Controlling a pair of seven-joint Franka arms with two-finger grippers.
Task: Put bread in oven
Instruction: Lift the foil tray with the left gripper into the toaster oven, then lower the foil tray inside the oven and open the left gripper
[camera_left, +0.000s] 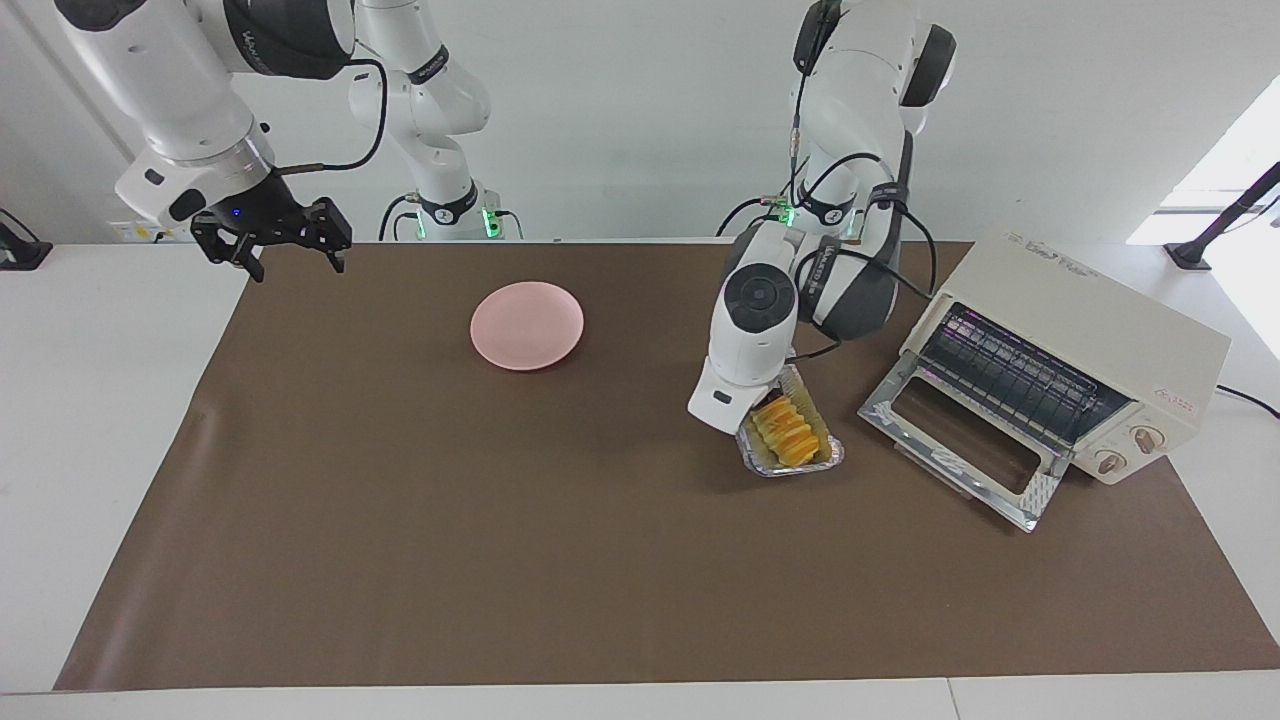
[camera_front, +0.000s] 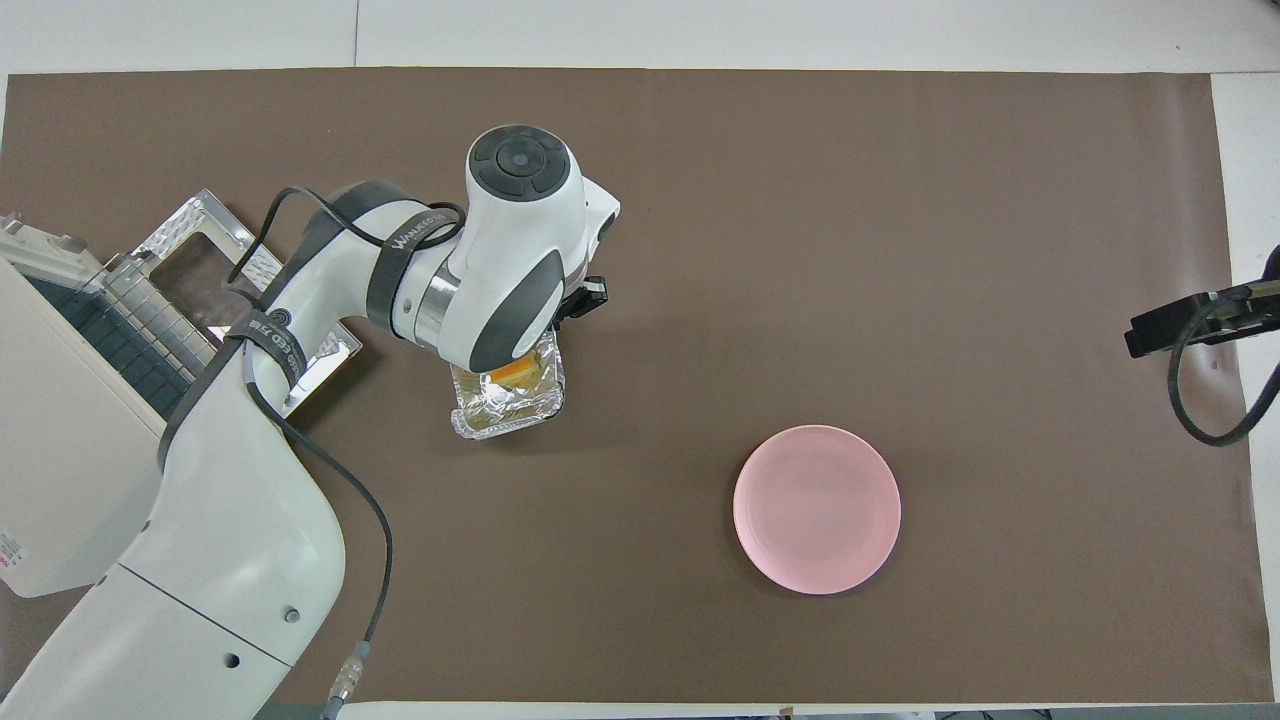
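Your bread (camera_left: 785, 432) lies in the foil tray (camera_left: 829, 458), a ridged yellow-orange loaf running along the tray's length, and from overhead you see only a sliver of it (camera_front: 517, 372) under the left arm's wrist. The tray (camera_front: 500, 420) is just above the brown mat (camera_left: 500, 560) beside the oven's dropped door, toward the left arm's end of the table. The left gripper (camera_left: 770, 400) is down at the end of the tray nearer the robots, right at the loaf, with the wrist housing covering it in both views, so you cannot tell whether its fingers are spread or closed, nor whether they touch the bread. The oven (camera_left: 1090, 330) stands at an angle on the left arm's end of the mat, its door (camera_left: 960, 445) folded down flat and open, the wire rack (camera_left: 1020, 375) showing in the mouth and two knobs (camera_left: 1130, 450) at the front corner. From overhead you see the oven (camera_front: 70, 440) at the picture's edge with the left arm passing over it. The pink plate (camera_left: 527, 324) rests on the mat near the middle of the table, well apart from the tray and closer to the robots than it; overhead it (camera_front: 817, 509) shows bare. The right gripper (camera_left: 290, 262) hangs in the air over the middle of the mat's edge at the right arm's end, waiting, its two fingers pointing down with a wide gap between them and nothing in it.
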